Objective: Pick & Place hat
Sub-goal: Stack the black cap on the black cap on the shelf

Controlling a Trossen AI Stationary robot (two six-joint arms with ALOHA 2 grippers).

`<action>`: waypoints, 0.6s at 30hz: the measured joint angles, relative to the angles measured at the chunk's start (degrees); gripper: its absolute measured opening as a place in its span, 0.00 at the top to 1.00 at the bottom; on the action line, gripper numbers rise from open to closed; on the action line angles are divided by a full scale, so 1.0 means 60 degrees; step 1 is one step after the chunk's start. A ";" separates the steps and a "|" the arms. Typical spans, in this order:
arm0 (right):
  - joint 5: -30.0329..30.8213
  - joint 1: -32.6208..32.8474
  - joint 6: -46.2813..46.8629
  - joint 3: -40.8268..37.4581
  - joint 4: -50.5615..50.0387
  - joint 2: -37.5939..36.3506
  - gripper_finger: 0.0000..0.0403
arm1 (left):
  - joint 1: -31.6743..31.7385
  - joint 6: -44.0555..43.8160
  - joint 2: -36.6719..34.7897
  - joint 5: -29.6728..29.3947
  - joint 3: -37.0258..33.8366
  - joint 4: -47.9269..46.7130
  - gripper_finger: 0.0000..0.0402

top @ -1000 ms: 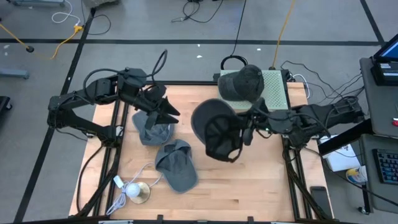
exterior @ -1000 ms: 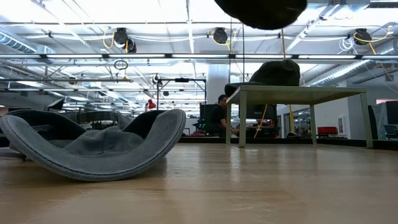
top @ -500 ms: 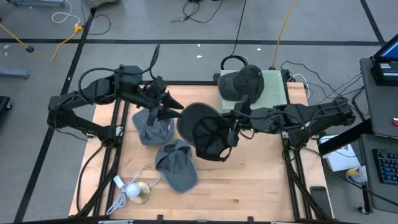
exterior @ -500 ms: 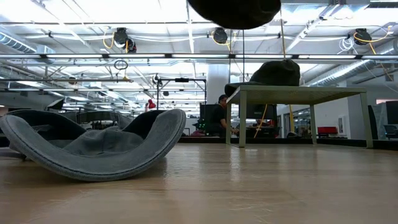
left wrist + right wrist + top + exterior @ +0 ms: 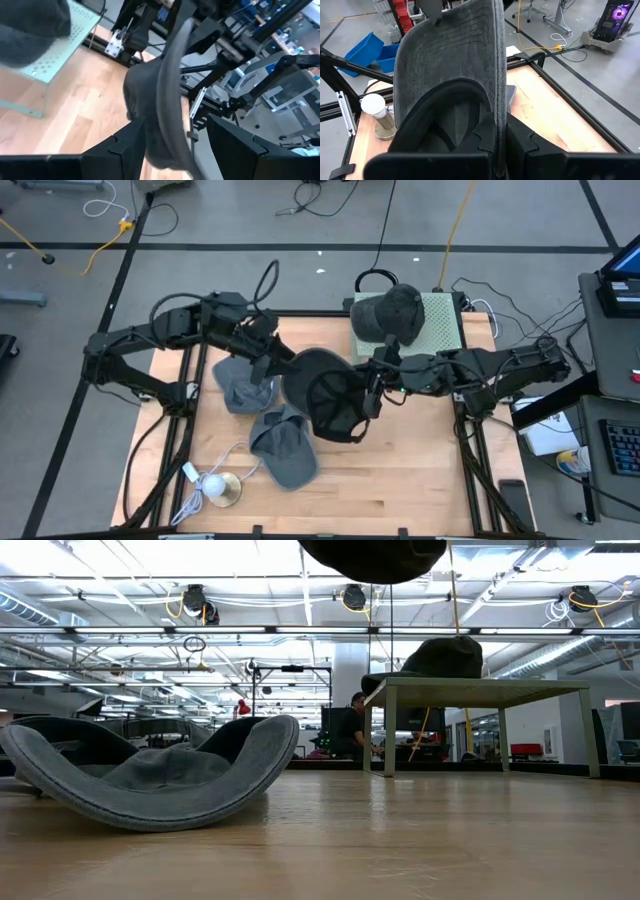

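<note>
From above, the right pincer (image 5: 368, 385) is clenched on the rim of a black hat (image 5: 325, 392), holding it off the wooden counter (image 5: 420, 470) near the middle. The left pincer (image 5: 284, 363) sits just on the hat's far side, its tips at the brim edge; whether they press the brim or only flank it I cannot tell from here. Beyond the left pincer, a grey hat (image 5: 243, 385) lies flat, and a second grey hat (image 5: 285, 446) lies just below the held one. The widest bare wood lies under the right arm. Behind the right pincer a dark hat (image 5: 388, 312) rests on a green stand (image 5: 438, 322).

At counter height, the black hat (image 5: 372, 557) hangs at the top edge, well clear of the boards, with a grey hat (image 5: 150, 780) resting to one side.

The left wrist view shows the hat's brim (image 5: 170, 95) standing edge-on between that pincer's spread fingers (image 5: 127, 145), gaps visible on both sides.

The right wrist view shows the hat's brim (image 5: 460, 60) rising upright from the shut fingers (image 5: 520, 137), with a white bulb-like object (image 5: 374, 105) beyond.
</note>
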 joint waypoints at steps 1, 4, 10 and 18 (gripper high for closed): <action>0.0000 0.0000 0.0004 0.0000 0.0000 0.0000 0.98 | 0.0000 0.0001 0.0012 0.0011 0.0015 0.0012 0.47; 0.0000 0.0000 -0.0004 0.0000 0.0000 0.0000 0.98 | 0.0007 -0.0031 0.0041 0.0007 0.0015 -0.0154 0.48; -0.0002 0.0000 -0.0025 0.0000 -0.0005 0.0000 0.98 | 0.0005 -0.0028 0.0035 0.0008 0.0015 -0.0148 0.61; -0.0004 0.0000 -0.0033 0.0000 -0.0068 0.0000 0.98 | 0.0005 0.0035 0.0032 0.0025 0.0015 -0.0150 0.80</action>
